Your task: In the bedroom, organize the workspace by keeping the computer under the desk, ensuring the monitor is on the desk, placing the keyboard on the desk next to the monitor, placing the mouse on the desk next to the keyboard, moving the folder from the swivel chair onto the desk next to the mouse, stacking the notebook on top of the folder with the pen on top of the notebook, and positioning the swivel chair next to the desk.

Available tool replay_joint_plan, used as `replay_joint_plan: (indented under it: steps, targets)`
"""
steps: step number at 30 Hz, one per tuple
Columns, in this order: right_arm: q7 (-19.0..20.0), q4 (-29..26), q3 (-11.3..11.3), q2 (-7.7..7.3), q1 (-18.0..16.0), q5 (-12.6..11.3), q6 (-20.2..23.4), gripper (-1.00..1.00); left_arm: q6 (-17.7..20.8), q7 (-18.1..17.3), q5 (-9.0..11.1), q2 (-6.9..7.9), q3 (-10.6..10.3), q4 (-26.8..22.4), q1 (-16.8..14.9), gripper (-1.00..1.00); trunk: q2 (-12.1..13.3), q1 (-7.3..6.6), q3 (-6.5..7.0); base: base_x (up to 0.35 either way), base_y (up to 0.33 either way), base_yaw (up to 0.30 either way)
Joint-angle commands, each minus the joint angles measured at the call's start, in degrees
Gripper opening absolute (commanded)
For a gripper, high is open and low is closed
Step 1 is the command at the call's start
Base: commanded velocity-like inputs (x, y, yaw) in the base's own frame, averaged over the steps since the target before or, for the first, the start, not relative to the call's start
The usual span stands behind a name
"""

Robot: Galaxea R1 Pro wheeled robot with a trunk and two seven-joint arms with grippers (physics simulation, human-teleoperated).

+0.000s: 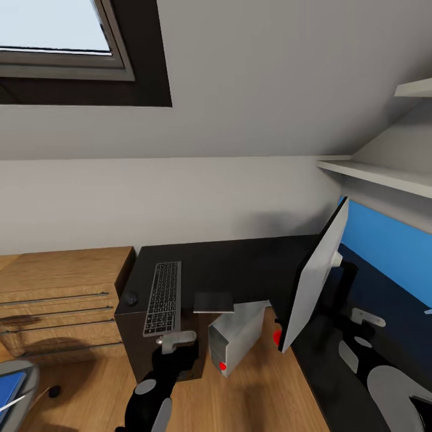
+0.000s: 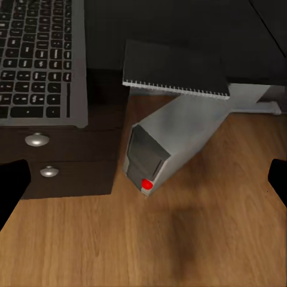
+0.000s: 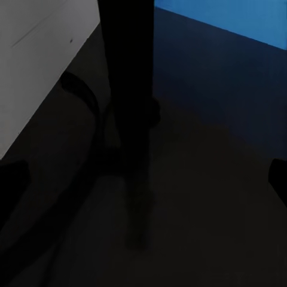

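At the lower left corner of the head view, the swivel chair (image 1: 15,384) shows its grey rim with the blue folder (image 1: 12,384) lying on the seat, so that move is not yet done. Above it stands a wooden dresser (image 1: 60,300) with long bar handles.

Right of the dresser, the dark tabletop (image 1: 240,258) begins. The mouse (image 1: 131,298) sits near its left front corner, just beside the keyboard (image 1: 163,297), which lies lengthwise toward the wall. The left claw (image 1: 176,341) hovers below the keyboard's near end; in the left wrist view its dark fingertips (image 2: 12,185) stand at opposite edges of the picture, spread wide and holding nothing.

At center, the notebook (image 1: 213,302) rests at the tabletop's front edge, overhanging the computer (image 1: 237,336), a grey tower with a red light that lies tilted on the wooden floor (image 1: 252,396) partly under the tabletop.

Toward the right, the monitor (image 1: 315,282) appears edge-on, its grey back facing right. The right claw (image 3: 143,179) looks at the monitor's dark stand, its fingertips at the picture's sides, apparently spread.

The arranging seems part done. The next move likely calls for turning toward the chair and pinching the thin folder at its edge. I cannot find the pen.
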Motion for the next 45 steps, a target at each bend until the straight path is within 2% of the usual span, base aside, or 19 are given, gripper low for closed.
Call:
replay_joint_plan:
  steps: [1,5,14,24,38,45]
  targets:
    - [-0.10,0.07,0.16,-0.01,-0.03,-0.35,-0.27,1.00,0.16,0.53,0.63,0.18,-0.09,0.26,-0.05,1.00,-0.09,0.02,-0.10,0.000,0.000,0.000]
    - [-0.12,-0.04,0.16,-0.02,-0.01,-0.35,-0.30,1.00,0.03,0.64,0.55,0.74,0.07,3.57,-0.05,1.00,-0.09,0.02,-0.10,0.000,0.000,0.000]
    - [0.13,-0.03,0.25,0.07,0.00,-0.35,-0.31,1.00,0.22,0.68,0.63,0.95,0.41,4.78,-0.05,1.00,-0.09,0.02,-0.10,0.000,-0.006,0.000]
    - [0.04,0.07,0.25,0.29,0.02,-0.35,-0.31,1.00,0.31,0.68,0.57,0.95,0.55,4.80,-0.05,1.00,-0.09,0.02,-0.10,0.000,-0.156,0.000]
    - [0.01,0.07,0.25,0.38,0.03,-0.34,-0.31,1.00,0.24,0.68,0.57,1.03,0.87,4.61,-0.05,1.00,-0.09,0.02,-0.10,0.000,-0.014,0.003]
    - [0.01,0.07,0.25,0.39,0.03,-0.35,-0.31,1.00,0.24,0.68,0.57,1.03,0.90,4.62,-0.05,1.00,-0.09,0.02,-0.10,0.000,0.000,0.121]
